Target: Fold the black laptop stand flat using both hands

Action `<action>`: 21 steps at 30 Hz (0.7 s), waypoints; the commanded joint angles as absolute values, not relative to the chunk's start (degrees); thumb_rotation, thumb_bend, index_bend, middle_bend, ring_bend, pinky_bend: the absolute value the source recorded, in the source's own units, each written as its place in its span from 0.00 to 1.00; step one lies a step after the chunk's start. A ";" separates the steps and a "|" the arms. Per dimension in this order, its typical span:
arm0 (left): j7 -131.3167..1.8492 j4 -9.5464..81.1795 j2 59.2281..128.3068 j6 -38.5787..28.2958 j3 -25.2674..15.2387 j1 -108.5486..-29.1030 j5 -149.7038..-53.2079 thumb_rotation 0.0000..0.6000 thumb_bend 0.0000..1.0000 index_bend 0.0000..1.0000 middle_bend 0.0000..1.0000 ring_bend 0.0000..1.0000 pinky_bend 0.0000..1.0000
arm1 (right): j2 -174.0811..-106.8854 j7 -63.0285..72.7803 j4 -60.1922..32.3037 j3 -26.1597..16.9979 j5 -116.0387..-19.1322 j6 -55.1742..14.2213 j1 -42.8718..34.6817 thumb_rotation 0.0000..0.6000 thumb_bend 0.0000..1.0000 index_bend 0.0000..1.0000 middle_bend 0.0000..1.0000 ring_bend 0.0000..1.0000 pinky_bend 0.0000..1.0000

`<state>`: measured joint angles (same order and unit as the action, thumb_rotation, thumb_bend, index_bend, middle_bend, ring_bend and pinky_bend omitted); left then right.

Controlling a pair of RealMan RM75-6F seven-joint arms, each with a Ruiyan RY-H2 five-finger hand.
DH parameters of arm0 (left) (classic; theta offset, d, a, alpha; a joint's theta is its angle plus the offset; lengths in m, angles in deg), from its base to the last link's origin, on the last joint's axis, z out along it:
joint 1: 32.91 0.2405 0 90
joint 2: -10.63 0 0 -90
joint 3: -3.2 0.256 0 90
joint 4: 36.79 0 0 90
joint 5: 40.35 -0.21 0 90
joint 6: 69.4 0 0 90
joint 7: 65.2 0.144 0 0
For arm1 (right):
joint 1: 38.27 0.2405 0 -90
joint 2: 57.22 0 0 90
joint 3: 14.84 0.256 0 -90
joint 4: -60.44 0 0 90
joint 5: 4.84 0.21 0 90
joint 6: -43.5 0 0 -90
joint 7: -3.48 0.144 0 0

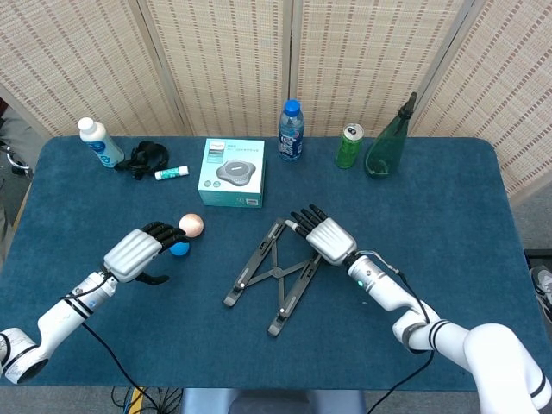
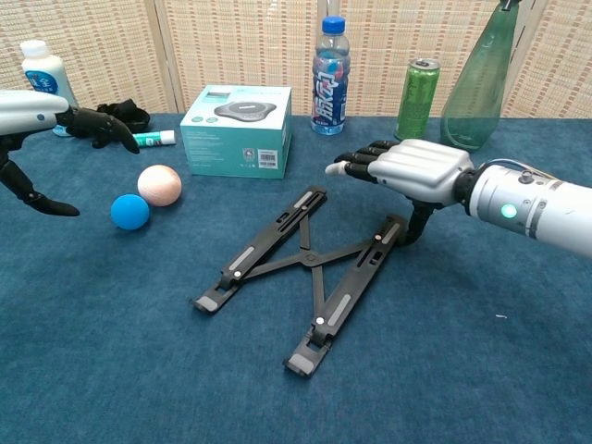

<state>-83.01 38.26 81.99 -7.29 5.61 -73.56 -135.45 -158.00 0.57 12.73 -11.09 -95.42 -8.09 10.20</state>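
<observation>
Black X-frame laptop stand (image 1: pixel 274 274) lies low at centre of blue tabletop (image 1: pixel 448 224) | right hand (image 2: pixel 412 168) palm-down over its far right end, fingers extended, empty, thumb down beside rail | left hand (image 1: pixel 140 250) hovers left, fingers apart, empty.

Looked like a lab test setup to us

We saw a blue-carpeted table (image 1: pixel 483 259), woven screens (image 1: pixel 233 60) behind, random props scattered around.

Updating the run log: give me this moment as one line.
stand: black laptop stand lies low on the table, rails spread | right hand: thumb down at its far end | left hand: apart, by balls | holding: nothing
</observation>
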 commanded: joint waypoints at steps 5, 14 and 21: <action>-82.23 37.51 82.33 -8.85 5.44 -74.06 -134.87 1.00 0.15 0.25 0.17 0.15 0.15 | -161.78 0.12 18.44 -9.47 -93.99 -6.72 12.84 1.00 0.00 0.00 0.00 0.00 0.00; -83.50 27.81 88.62 -8.40 5.21 -76.45 -137.91 1.00 0.15 0.21 0.17 0.15 0.15 | -154.68 4.69 9.93 -11.31 -96.72 -11.93 11.84 1.00 0.00 0.00 0.00 0.00 0.00; -88.61 18.58 95.09 -8.87 5.95 -79.71 -140.56 1.00 0.15 0.14 0.11 0.10 0.12 | -147.43 5.23 0.91 -11.92 -98.78 -18.47 9.59 1.00 0.00 0.00 0.00 0.00 0.00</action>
